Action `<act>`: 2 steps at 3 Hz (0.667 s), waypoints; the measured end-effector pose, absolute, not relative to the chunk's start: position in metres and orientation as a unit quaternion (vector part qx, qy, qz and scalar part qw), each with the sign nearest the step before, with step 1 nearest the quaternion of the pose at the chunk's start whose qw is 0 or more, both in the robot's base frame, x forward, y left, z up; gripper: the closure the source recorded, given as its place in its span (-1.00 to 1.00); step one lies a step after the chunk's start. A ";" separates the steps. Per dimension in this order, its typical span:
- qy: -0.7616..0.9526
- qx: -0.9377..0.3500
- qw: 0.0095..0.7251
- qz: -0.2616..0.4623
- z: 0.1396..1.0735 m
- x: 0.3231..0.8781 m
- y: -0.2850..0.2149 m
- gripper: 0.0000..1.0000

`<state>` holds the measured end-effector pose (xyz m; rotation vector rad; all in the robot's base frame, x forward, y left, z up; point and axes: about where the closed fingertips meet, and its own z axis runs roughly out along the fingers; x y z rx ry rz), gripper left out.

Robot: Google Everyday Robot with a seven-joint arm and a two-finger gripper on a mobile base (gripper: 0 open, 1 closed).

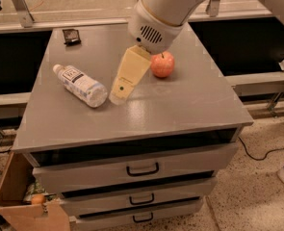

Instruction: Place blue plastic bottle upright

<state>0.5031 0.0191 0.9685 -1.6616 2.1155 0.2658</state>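
The blue plastic bottle [80,85] lies on its side on the left part of the grey cabinet top [180,105], white cap toward the back left, label facing up. My gripper [118,96], cream-coloured and hanging from the big white arm, is just to the right of the bottle's base, its tip well above the surface. It holds nothing. A red apple [162,64] sits to the gripper's right, behind it.
A small dark object [71,36] lies at the cabinet's back left corner. The cabinet has several drawers with dark handles [142,169]. A cardboard box [21,201] stands on the floor at lower left. A cable [257,155] runs over the floor at right.
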 end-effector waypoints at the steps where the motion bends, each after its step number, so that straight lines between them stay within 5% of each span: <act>1: 0.766 -0.593 0.220 0.111 0.953 0.514 0.041 -1.00; 2: 0.763 -0.589 0.227 0.135 0.932 0.537 0.082 -1.00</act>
